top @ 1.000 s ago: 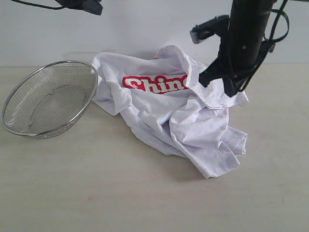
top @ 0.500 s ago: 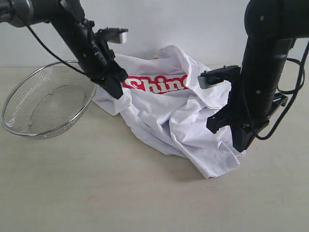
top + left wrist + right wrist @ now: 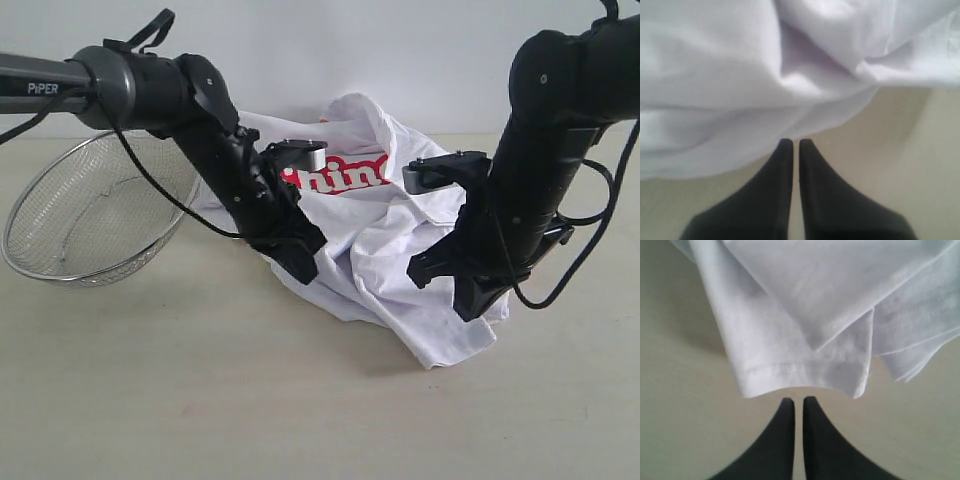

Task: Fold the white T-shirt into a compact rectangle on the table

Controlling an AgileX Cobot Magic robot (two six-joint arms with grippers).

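The shirt (image 3: 375, 255) lies in a crumpled heap about the middle of the tabletop (image 3: 250, 400), its red lettering partly showing at the back. The basket (image 3: 90, 210) sits just beside it on the left. Both arms are down at the heap's near edge, the left arm (image 3: 215, 150) at its left side and the right arm (image 3: 545, 150) at its right.

In each wrist view the jaws are closed, tips together with nothing between them, pointing at the cloth. The right jaws stop just short of a stitched hem (image 3: 800, 372). The left jaws face a rounded fold (image 3: 790, 115), but that view is blurred and we cannot tell whether the tips touch it.

We judge the task barely begun: nothing lies flat, so the step in hand is to take hold of the shirt and spread it. To do that well, we would:

- Open both jaws before moving in.
- Keep the tips low, so that one finger slides under the edge.
- Take the hem itself on the right, since several layers overlap there and a bunched grip would drag the heap along whole.
- Pinch an outer edge on the left, not the bulge of the fold.
- Close both sides together and draw them apart evenly, clear of the basket.
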